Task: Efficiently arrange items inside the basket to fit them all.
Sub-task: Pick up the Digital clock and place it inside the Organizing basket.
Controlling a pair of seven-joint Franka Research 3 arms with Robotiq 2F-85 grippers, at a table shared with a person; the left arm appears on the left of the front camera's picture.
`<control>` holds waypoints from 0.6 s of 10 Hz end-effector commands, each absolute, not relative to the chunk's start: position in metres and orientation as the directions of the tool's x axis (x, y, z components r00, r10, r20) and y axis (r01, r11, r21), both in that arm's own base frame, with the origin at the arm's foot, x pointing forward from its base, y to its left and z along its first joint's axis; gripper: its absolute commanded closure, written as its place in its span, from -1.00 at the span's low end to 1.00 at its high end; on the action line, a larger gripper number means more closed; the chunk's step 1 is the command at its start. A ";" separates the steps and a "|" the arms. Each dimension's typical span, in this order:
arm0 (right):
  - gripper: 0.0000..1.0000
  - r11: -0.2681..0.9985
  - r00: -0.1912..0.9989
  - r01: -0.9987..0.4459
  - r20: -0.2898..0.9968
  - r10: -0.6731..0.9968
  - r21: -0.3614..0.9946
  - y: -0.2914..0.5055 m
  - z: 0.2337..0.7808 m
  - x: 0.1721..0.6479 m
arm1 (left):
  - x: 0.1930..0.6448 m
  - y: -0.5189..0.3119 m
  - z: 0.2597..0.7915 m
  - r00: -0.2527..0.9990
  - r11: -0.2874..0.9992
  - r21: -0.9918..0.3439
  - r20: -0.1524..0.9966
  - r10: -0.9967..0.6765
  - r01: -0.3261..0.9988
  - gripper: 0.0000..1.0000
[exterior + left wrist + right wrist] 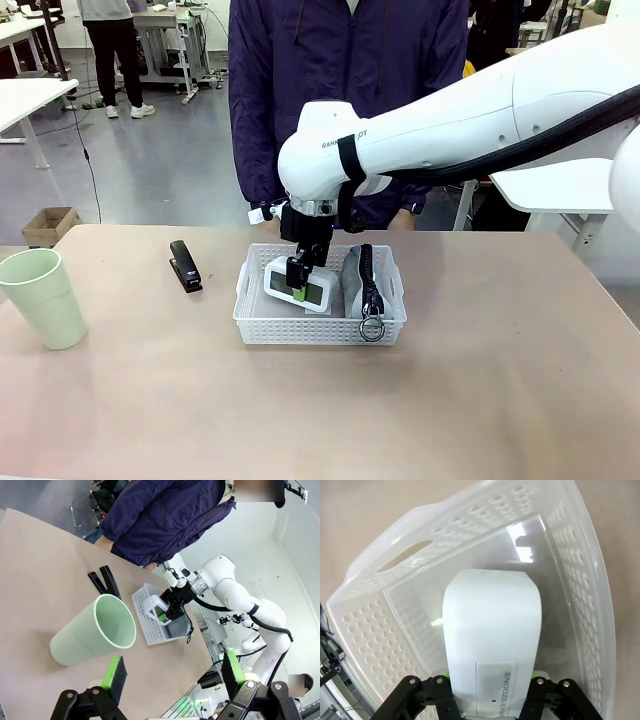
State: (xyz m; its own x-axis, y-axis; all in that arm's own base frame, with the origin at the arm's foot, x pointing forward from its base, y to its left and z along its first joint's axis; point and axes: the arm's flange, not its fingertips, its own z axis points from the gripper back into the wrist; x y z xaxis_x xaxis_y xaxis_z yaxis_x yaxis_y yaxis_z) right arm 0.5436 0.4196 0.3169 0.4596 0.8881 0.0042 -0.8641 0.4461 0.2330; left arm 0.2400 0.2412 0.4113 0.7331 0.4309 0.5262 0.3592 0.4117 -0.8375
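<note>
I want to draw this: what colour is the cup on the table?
The cup is pale green; the left wrist view shows it best.

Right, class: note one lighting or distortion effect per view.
Front view: even light, faint shadow under the basket. Left wrist view: tilted wide-angle, the cup looms large. Right wrist view: bright glare on the basket floor beyond the clock.

The right arm (480, 120) is glossy white with a black strap (347, 160) and hose (575, 130). Its end effector (298, 288) is black with green pads. The person (300, 90) wears a navy jacket (400, 50).
</note>
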 end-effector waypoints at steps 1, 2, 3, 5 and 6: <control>-0.04 0.440 0.450 -0.865 -0.016 0.893 0.243 0.418 0.318 0.546 | 0.240 0.241 0.413 0.715 0.406 -0.828 0.547 0.435 0.386 -1.00; -0.04 0.428 0.437 -0.868 -0.022 0.899 0.250 0.418 0.318 0.546 | 0.240 0.241 0.413 0.715 0.406 -0.828 0.547 0.435 0.386 -1.00; -1.00 0.417 0.425 -0.871 -0.028 0.905 0.259 0.417 0.318 0.546 | 0.240 0.241 0.413 0.715 0.406 -0.828 0.547 0.435 0.386 -1.00; -1.00 0.409 0.418 -0.878 -0.020 0.908 0.250 0.416 0.318 0.545 | 0.240 0.241 0.413 0.715 0.406 -0.828 0.547 0.435 0.386 -1.00; -1.00 0.406 0.414 -0.882 -0.014 0.910 0.239 0.417 0.320 0.544 | 0.240 0.241 0.413 0.715 0.406 -0.828 0.547 0.435 0.386 -1.00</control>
